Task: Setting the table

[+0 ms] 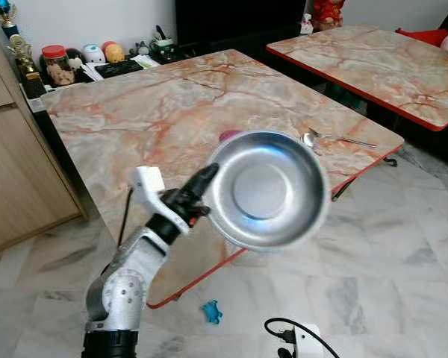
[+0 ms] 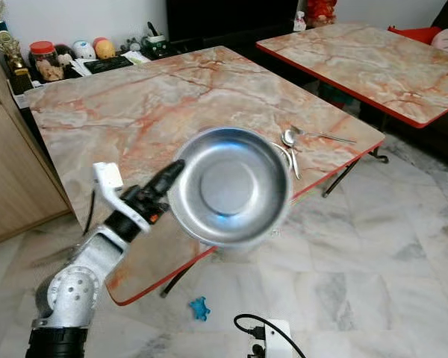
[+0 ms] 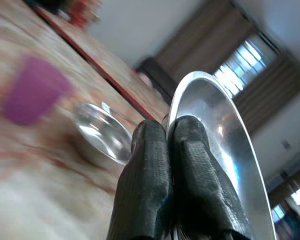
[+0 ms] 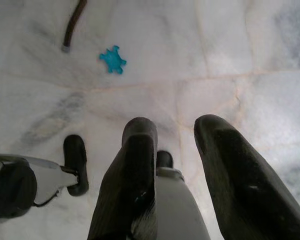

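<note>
your left claw [image 1: 206,179] pinches the round steel bowl [image 1: 267,189] by its rim, over the marble tabletop [image 1: 164,112] edge beside the metal spoons [image 2: 290,142].

**Arm and pincer posture**

Left arm raised, forearm angled up and forward; left pincer [image 1: 206,177] has its black fingers [image 3: 190,165] pressed together on the rim of a steel bowl [image 1: 267,189]. Right pincer [image 4: 175,135] hangs pointing downward, fingers spread apart.
</note>
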Controlling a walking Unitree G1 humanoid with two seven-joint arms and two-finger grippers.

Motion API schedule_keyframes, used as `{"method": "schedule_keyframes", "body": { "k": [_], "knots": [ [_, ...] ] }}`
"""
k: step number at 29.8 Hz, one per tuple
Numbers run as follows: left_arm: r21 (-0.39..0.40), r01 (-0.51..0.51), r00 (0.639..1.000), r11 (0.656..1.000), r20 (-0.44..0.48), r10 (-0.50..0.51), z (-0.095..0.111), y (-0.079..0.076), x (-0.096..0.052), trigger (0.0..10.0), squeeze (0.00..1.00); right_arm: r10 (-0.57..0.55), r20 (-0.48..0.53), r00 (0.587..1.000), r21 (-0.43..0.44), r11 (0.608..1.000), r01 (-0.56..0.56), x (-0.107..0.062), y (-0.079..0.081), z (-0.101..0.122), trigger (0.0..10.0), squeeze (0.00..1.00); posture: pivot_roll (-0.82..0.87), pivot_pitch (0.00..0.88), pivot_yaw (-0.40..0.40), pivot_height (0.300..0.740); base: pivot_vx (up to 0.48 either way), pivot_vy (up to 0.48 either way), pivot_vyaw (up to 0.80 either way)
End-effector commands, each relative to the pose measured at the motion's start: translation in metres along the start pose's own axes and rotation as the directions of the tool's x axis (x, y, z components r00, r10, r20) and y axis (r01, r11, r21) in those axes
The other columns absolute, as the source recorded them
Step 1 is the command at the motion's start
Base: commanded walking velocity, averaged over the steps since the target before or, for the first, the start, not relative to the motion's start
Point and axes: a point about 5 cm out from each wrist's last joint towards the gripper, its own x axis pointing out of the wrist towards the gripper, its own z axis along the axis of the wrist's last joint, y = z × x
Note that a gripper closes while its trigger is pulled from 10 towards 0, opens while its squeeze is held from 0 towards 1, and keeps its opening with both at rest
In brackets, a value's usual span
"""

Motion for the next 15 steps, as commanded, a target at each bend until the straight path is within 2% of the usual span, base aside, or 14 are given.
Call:
{"method": "schedule_keyframes", "body": {
  "k": [1, 5, 9, 11, 15],
  "knots": [
    [0.02, 0.045, 0.999, 0.999, -0.022, -0.045, -0.0025, -0.0085, 0.0033, 10.0, 0.0, -0.002, 0.015, 1.0, -0.004, 1.0, 0.002, 0.0, 0.0015, 0.0015, 10.0, 0.0, 0.14, 0.0, -0.074, 0.74, 0.0, 0.0, 0.0],
    [0.056, 0.08, 0.995, 0.995, -0.068, -0.076, -0.0089, -0.0129, 0.0049, 10.0, 0.0, 0.003, 0.019, 1.0, -0.005, 1.0, -0.003, 0.0004, 0.0057, 0.0025, 10.0, 0.0, 0.14, 0.002, -0.074, 0.74, 0.0, 0.0, 0.0],
    [0.062, 0.083, 0.994, 0.995, -0.074, -0.078, -0.0101, -0.0127, 0.0054, 10.0, 0.0, 0.004, 0.016, 1.0, -0.004, 1.0, -0.004, 0.0005, 0.0071, 0.0022, 10.0, 0.0, 0.14, 0.003, -0.072, 0.74, 0.0, 0.0, 0.0],
    [0.1, 0.081, 0.994, 0.992, -0.088, -0.072, -0.0106, -0.0095, 0.0057, 10.0, 0.0, 0.007, 0.015, 1.0, -0.006, 1.0, -0.007, 0.0005, 0.0095, 0.0018, 10.0, 0.0, 0.14, 0.006, -0.071, 0.74, 0.0, 0.0, 0.0],
    [0.124, 0.071, 0.994, 0.99, -0.094, -0.059, -0.0093, -0.0053, 0.0061, 10.0, 0.0, 0.007, 0.014, 1.0, -0.006, 1.0, -0.007, 0.0005, 0.0075, 0.002, 10.0, 0.0, 0.14, 0.008, -0.071, 0.74, 0.0, 0.0, 0.0]
  ]
}}
